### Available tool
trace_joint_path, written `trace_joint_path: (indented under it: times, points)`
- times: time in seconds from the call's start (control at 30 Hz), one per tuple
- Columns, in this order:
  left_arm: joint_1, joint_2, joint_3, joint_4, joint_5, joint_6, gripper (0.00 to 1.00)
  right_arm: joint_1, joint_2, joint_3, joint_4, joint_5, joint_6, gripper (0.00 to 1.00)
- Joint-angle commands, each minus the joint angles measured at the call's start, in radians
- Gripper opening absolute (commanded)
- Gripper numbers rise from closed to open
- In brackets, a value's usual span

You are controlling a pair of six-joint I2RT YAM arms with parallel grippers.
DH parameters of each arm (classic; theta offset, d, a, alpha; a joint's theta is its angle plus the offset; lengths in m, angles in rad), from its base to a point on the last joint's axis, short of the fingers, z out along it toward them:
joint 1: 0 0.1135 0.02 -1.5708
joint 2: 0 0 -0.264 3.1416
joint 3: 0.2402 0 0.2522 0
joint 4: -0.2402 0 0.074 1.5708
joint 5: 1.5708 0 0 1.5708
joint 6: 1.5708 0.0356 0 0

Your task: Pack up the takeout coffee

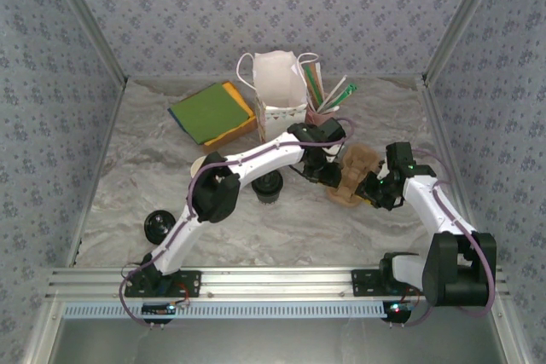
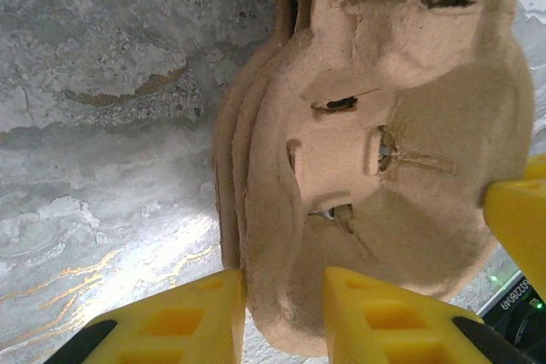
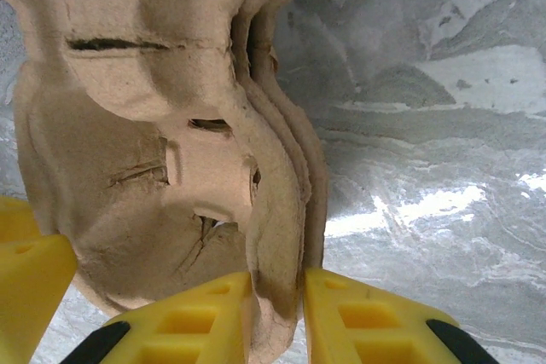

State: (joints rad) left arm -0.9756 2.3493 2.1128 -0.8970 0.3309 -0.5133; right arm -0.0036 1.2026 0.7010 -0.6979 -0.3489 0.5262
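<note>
In the top view, takeout coffee (image 1: 270,187), up close, left tool (image 2: 284,313) part open at carriers (image 2: 384,125)

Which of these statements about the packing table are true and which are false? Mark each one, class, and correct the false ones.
1. The left gripper and the right gripper each clamp an edge of the brown pulp carrier stack. False: the left gripper is still part open at its edge and has not clamped it yet.
2. The takeout coffee sits in the carrier stack. False: it stands on the table beside the left arm, apart from the stack.
3. A loose black lid lies on the table towards the left wall. True.
4. The white paper bag lies flat on its side. False: it stands upright at the back, its top open.
</note>
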Motion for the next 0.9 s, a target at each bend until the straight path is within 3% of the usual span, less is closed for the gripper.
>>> trace_joint_path:
  times: [0.0, 0.87]
  points:
    - [-0.003, 0.022, 0.032, 0.003, 0.034, 0.007, 0.30, 0.009, 0.005, -0.011, -0.001, 0.002, -0.006, 0.23]
    - [-0.008, -0.073, 0.026, 0.009, 0.025, 0.009, 0.30, 0.017, 0.020, 0.000, -0.006, 0.017, -0.012, 0.21]
